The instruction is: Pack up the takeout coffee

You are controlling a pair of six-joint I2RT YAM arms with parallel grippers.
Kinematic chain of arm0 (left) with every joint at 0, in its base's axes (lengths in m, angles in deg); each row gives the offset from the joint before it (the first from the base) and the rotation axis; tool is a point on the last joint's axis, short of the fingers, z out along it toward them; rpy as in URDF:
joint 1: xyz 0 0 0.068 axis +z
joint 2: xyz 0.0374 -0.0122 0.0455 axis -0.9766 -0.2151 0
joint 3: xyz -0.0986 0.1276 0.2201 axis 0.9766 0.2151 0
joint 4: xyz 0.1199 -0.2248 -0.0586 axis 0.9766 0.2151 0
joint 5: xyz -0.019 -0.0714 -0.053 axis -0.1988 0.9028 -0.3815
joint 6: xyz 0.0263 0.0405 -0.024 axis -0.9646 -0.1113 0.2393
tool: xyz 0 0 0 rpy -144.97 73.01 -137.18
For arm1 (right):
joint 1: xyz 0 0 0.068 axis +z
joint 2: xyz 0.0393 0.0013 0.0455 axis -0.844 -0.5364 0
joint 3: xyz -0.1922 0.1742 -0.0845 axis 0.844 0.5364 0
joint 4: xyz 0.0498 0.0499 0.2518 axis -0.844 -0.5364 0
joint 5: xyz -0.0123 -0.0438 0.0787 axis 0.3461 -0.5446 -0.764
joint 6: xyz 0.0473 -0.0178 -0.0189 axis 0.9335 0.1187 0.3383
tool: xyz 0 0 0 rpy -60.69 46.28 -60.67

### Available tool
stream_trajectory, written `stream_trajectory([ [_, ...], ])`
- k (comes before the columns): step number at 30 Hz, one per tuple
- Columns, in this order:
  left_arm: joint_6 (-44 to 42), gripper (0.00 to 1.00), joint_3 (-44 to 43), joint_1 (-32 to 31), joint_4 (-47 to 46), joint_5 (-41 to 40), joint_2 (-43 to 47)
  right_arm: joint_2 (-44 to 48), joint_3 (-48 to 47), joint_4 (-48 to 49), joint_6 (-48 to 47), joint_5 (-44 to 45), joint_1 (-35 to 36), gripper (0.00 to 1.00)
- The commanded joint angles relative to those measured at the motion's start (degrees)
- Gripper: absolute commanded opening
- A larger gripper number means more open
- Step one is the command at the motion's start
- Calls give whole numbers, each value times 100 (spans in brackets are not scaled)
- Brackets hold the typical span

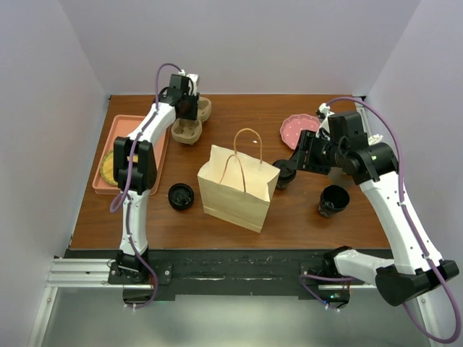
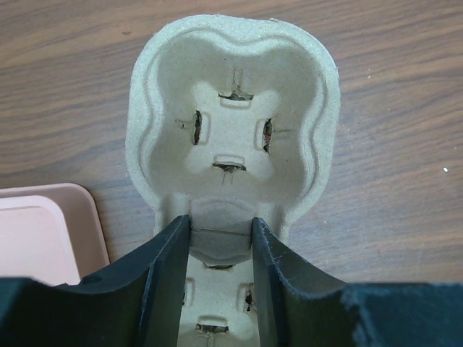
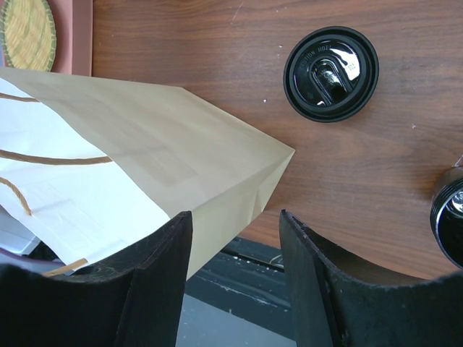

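My left claw (image 2: pixel 221 220) is part-spread, its fingers on either side of the centre hump of the pulp cup carrier (image 2: pixel 231 108); I cannot tell whether they pinch it. My right claw (image 3: pixel 235 217) is spread, gripping nothing, at a corner of the paper bag (image 1: pixel 237 189). One takeout coffee cup (image 1: pixel 181 196) is on the table (image 1: pixel 304 220) just left of the bag, a second takeout coffee cup (image 1: pixel 333 200) to its right.

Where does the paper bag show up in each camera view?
Top external: the paper bag stands at the table's centre, handles up.
Left wrist: not in it.
Right wrist: the bag fills the left side, its corner at lower centre.
Shared landmark: the pink tray, far left from above, bottom left in left wrist, top left in right wrist.
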Motion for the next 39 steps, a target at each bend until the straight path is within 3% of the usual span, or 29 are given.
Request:
stream_trajectory([
  [1, 79, 23, -219, -19, -255, -59, 418, 56, -14, 122, -107, -57, 2, 56],
  [9, 61, 26, -175, -19, -62, -85, 198, 47, -85, 61, -125, -48, 3, 56],
  [14, -9, 22, -219, -19, -36, -59, 136, -14, -155, 87, -142, -57, 11, 56],
  [17, -27, 33, -333, -19, 35, -67, 84, -49, -172, 96, -142, -66, 2, 55],
  [21, -62, 17, -351, -19, 79, -50, 48, -76, -199, 87, -142, -66, 3, 56],
  [23, -44, 16, -360, -19, 79, -41, 39, -85, -216, 87, -151, -66, 11, 55],
  [27, -27, 37, -395, -19, 87, -41, 31, -93, -216, 78, -151, -66, 11, 55],
  [29, -62, 29, -412, -19, 114, 3, 4, -102, -225, 87, -151, -66, 2, 55],
  [30, -79, 15, -421, -19, 123, 12, -13, -102, -217, 87, -151, -66, 11, 56],
  [32, -88, 11, -430, -19, 158, 20, -22, -102, -216, 96, -160, -66, 11, 55],
  [34, -71, 18, -430, -19, 175, 29, -22, -102, -208, 96, -151, -66, 2, 55],
  [35, -62, 35, -430, -19, 184, 21, -22, -85, -208, 96, -151, -74, 11, 56],
  [37, -53, 44, -430, -19, 193, 3, -31, -85, -199, 96, -151, -74, 11, 56],
  [39, -79, 26, -439, -19, 228, 20, -40, -85, -199, 104, -151, -83, 11, 56],
])
